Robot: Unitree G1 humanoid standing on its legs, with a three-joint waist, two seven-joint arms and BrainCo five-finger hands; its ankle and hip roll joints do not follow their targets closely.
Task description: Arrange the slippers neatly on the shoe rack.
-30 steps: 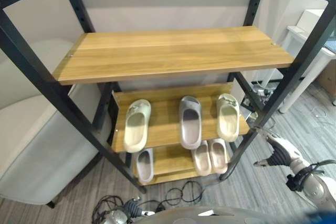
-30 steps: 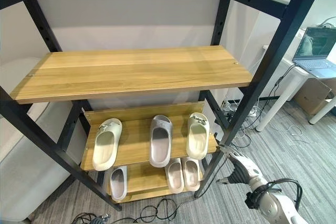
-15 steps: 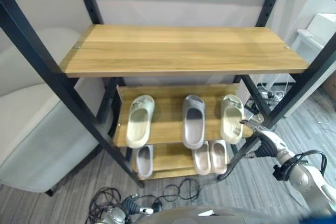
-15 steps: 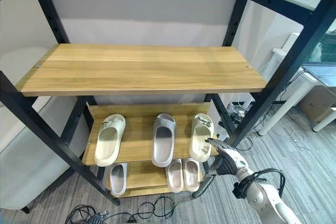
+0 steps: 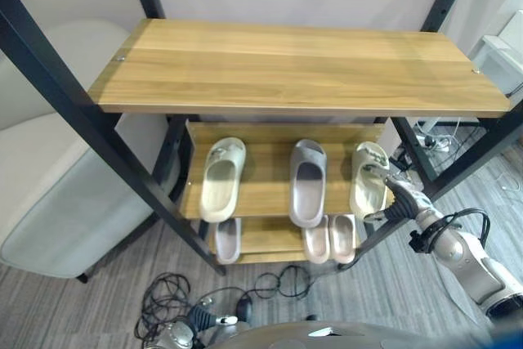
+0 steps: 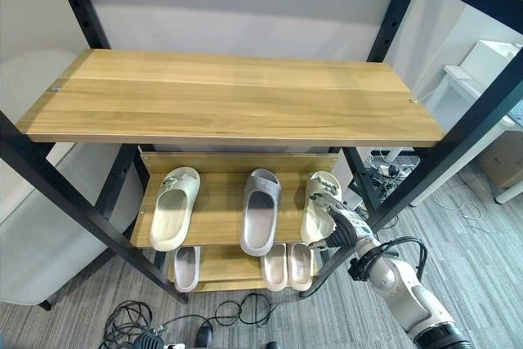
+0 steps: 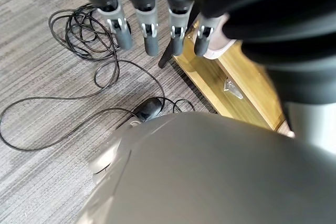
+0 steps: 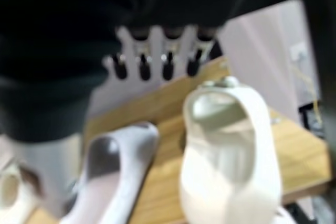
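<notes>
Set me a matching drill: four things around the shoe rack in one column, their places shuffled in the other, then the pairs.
1. grey slipper
2. cream slipper with charms
3. pink slippers
4. right robot hand

A. bottom shelf, right side
B. middle shelf, right end
C. middle shelf, centre
D. by the rack's right front post, next to the cream slipper

Pairs: 1-C, 2-B, 3-A, 4-D

Right hand (image 6: 341,227) now at cream slipper (image 6: 319,206)
</notes>
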